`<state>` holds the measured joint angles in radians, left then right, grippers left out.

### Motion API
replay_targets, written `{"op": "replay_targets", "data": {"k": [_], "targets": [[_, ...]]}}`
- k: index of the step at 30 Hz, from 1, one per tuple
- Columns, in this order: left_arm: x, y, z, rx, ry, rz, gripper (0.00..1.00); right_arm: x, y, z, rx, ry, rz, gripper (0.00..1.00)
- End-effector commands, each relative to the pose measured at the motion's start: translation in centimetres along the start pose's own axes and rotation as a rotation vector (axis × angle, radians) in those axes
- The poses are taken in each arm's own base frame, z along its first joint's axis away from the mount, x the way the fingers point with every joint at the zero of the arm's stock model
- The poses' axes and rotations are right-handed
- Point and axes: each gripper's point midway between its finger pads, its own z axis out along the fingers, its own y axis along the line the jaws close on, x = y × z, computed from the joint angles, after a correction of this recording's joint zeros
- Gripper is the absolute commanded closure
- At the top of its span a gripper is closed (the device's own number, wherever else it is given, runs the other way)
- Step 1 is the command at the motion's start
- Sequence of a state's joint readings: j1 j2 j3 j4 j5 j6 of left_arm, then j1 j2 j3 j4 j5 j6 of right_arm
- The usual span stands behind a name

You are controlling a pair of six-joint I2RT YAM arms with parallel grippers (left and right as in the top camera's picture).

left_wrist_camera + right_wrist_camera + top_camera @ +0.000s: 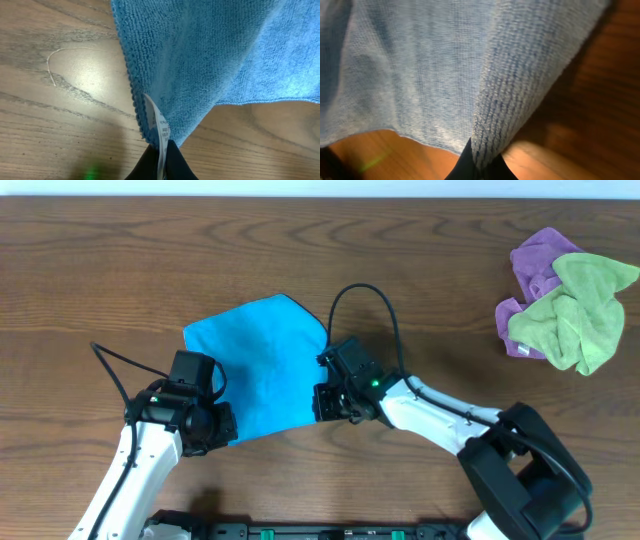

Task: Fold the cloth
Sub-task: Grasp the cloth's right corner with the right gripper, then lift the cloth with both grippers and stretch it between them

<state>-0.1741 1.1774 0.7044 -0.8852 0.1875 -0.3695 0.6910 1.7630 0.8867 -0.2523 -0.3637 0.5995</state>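
Pinching the blue cloth [262, 365] by its tagged near corner in the left tool [225, 430], fully closed, and by the other near corner in the right tool [322, 402], likewise closed. Lying spread beyond both on the brown wooden desk [100, 260].

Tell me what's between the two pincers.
Only the blue cloth: its near edge runs from left pincer to right pincer in the overhead view, a corner pinched in each.
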Motion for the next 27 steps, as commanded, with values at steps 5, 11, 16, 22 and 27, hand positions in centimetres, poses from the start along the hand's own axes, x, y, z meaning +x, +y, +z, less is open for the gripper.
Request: {"op": "replay_targets", "data": {"k": [5,11,16,22,27], "targets": [[-2.5,-1.9,-1.6,0.070,-0.092,-0.002,0.94,-5.8,2.5,-4.9,-0.062,-0.248,-0.038,0.99],[-10.5,-6.3,-6.5,0.223,-0.413,0.038,0.94,-14.7,3.1,-12.6,-0.070,-0.591,-0.041,0.99],[-15.4,-8.9,-8.7,0.305,-0.578,0.061,0.94,-20.1,2.9,-16.8,-0.057,-0.727,-0.075,0.99],[-20.4,-11.4,-9.3,0.363,-0.666,0.051,0.94,-24.9,2.0,-21.1,0.000,-0.860,-0.099,0.99],[-24.1,-13.3,-10.5,0.386,-0.713,0.059,0.94,-27.6,0.8,-22.3,0.028,-0.902,-0.099,0.99]]}}
